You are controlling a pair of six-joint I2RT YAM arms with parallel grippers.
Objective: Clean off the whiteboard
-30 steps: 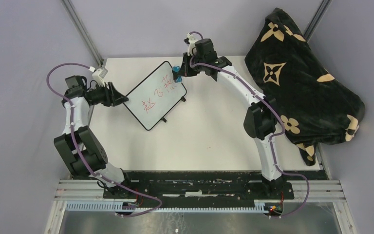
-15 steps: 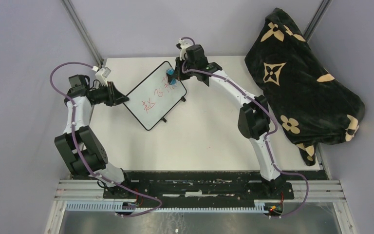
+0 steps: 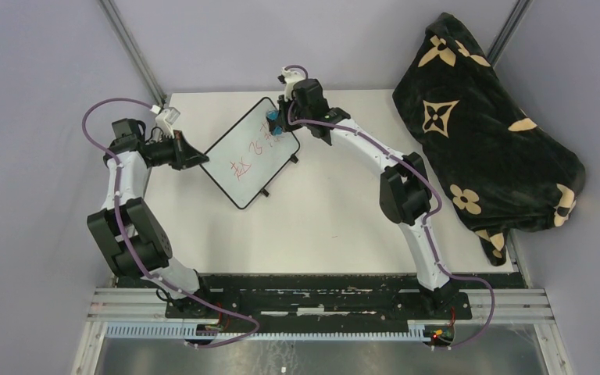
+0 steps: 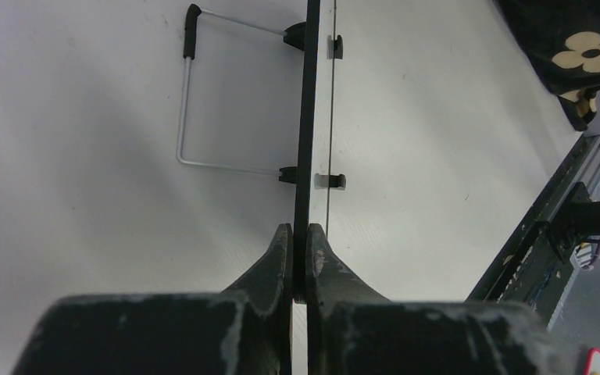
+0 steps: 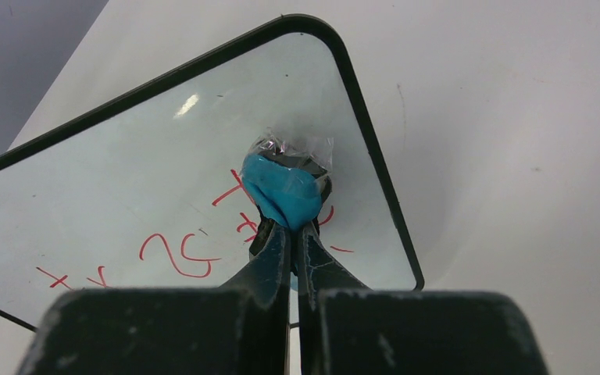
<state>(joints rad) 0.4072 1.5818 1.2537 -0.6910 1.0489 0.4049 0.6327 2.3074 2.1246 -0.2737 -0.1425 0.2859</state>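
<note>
The whiteboard [image 3: 242,160] lies at an angle in the upper middle of the overhead view, on the tabletop [image 3: 344,211], with red writing across it. The left pincer [image 4: 300,246] is clamped on its black frame at the left edge. The right pincer [image 5: 293,234] grips a blue eraser [image 5: 281,191], pressed onto the red strokes near the board's upper-right corner.

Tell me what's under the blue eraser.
The whiteboard, with red handwriting showing around the eraser. Any strokes directly beneath the eraser are covered.
</note>
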